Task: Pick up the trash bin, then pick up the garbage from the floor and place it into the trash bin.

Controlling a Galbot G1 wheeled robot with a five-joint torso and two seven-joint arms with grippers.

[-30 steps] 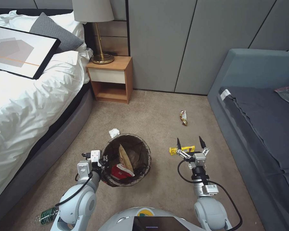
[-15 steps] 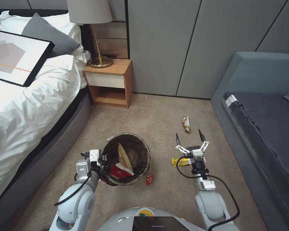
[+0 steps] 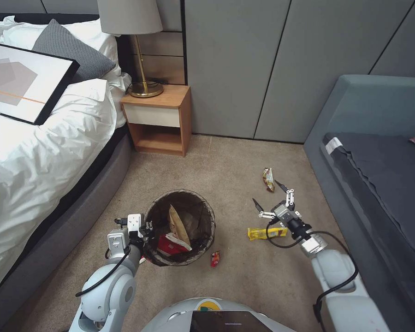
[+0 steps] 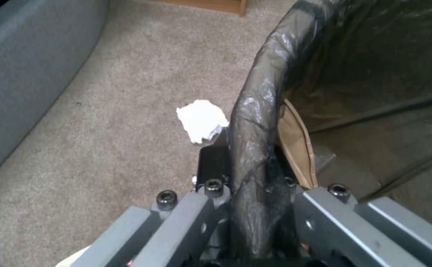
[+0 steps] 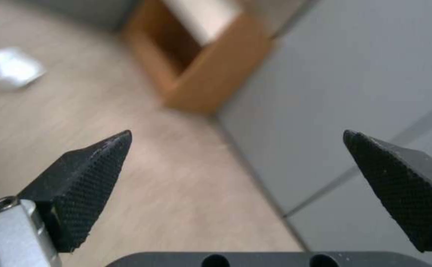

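Note:
The trash bin (image 3: 210, 216), dark liner over its rim, stands on the carpet with a tan paper tray (image 3: 176, 224) and a red-and-white cup (image 3: 169, 245) inside. My left gripper (image 3: 142, 231) is shut on the bin's rim (image 4: 255, 148) at its left side. The right gripper (image 3: 266, 193) hangs open and tilted above the floor, between a yellow wrapper (image 3: 266, 233) and a brown wrapper (image 3: 268, 179). Its fingers (image 5: 92, 178) are spread wide with nothing between them. A small red scrap (image 3: 215, 258) lies by the bin's base. A white tissue wad (image 4: 202, 119) lies just beyond the rim.
The white bed (image 3: 37, 152) with a framed picture on it runs along the left. A wooden nightstand (image 3: 159, 117) with a lamp stands against the grey wall. A grey sofa (image 3: 378, 175) bounds the right side. Open carpet lies between them.
The camera shifted slightly. My right arm has swung out to the right and its open gripper has tilted, moving from above the yellow wrapper toward the brown one. The left gripper still holds the bin.

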